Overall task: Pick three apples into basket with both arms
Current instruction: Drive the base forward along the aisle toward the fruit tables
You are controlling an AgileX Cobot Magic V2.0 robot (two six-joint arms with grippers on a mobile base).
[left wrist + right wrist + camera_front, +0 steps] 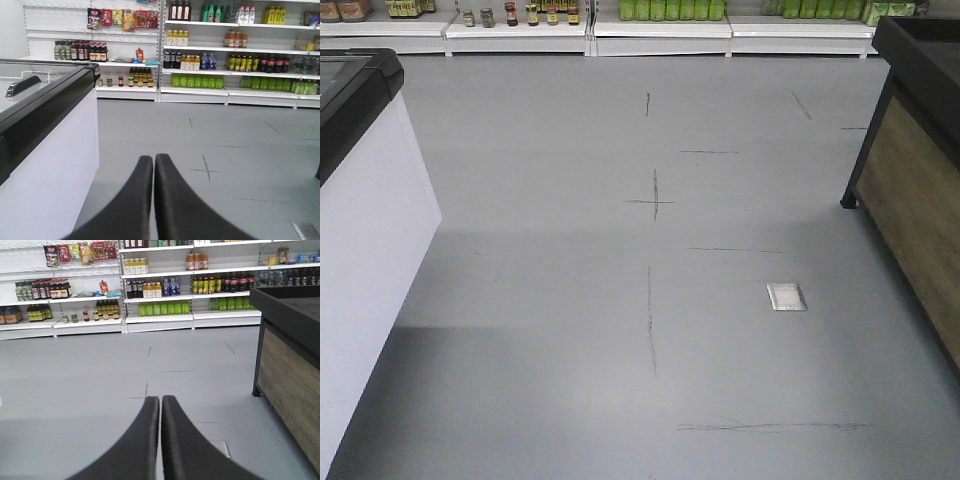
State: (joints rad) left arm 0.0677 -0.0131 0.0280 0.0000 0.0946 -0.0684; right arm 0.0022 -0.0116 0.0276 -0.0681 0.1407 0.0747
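- You cannot tell from any of the three views where the apples or the basket are.
- Your left gripper (153,159) points out level over the floor. Its two black fingers (132,205) are pressed together with only a hairline seam between them, and they hold nothing.
- Your right gripper (160,399) is in the same pose, with its fingers (187,445) closed tip to tip and nothing between them.
- Just to the left of the left gripper you see a white chest freezer (45,175) with a black rim and a glass lid. In the front view it fills the left edge (370,210).
- To the right of the right gripper stands a display stand (287,375) with wood-panelled sides and a black top. The front view shows it along the right edge (920,190).
- Between the freezer and the stand lies bare grey floor (570,330), marked with thin dark lines and a small cross (655,201).
- A small metal floor plate (786,296) is set in the floor, nearer the stand.
- Across the far wall run white shelves (195,90) stocked with bottles and jars. A row of green bottles (165,308) sits on the lowest shelf, and hanging snack packets (122,17) are at the upper left.
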